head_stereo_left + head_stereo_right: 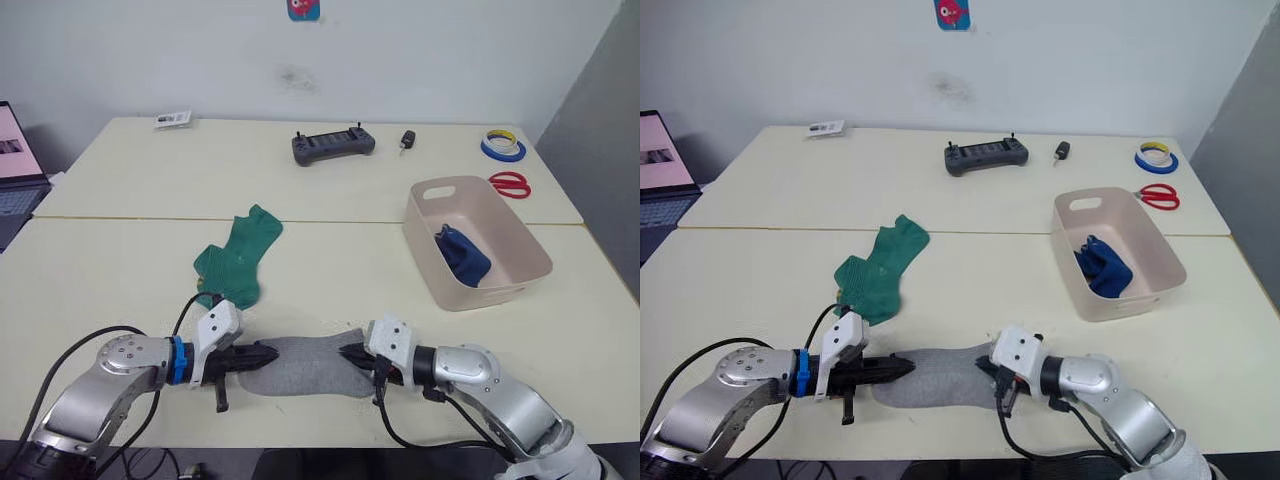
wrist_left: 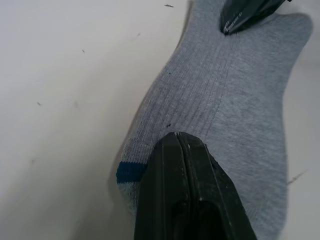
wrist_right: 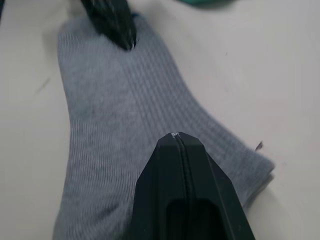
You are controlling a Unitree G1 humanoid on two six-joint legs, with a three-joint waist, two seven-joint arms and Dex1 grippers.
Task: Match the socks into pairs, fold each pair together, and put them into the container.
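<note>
Two grippers meet over the grey socks (image 1: 300, 365) at the near edge of the table (image 1: 120, 270): soft ribbed grey fabric lying flat, long axis running left to right between them. The green socks (image 1: 236, 260) lie just beyond, slanting away toward the right; the container (image 1: 520, 255) stands well apart on the right with the dark blue socks (image 1: 463, 255) inside.

Left wrist view: the left gripper (image 2: 177, 136), fingers pressed together, rests its tip on the grey fabric beside the blue cuff mark (image 2: 129, 172).

Right wrist view: the right gripper (image 3: 177, 136), fingers likewise closed, presses on the opposite end
</note>
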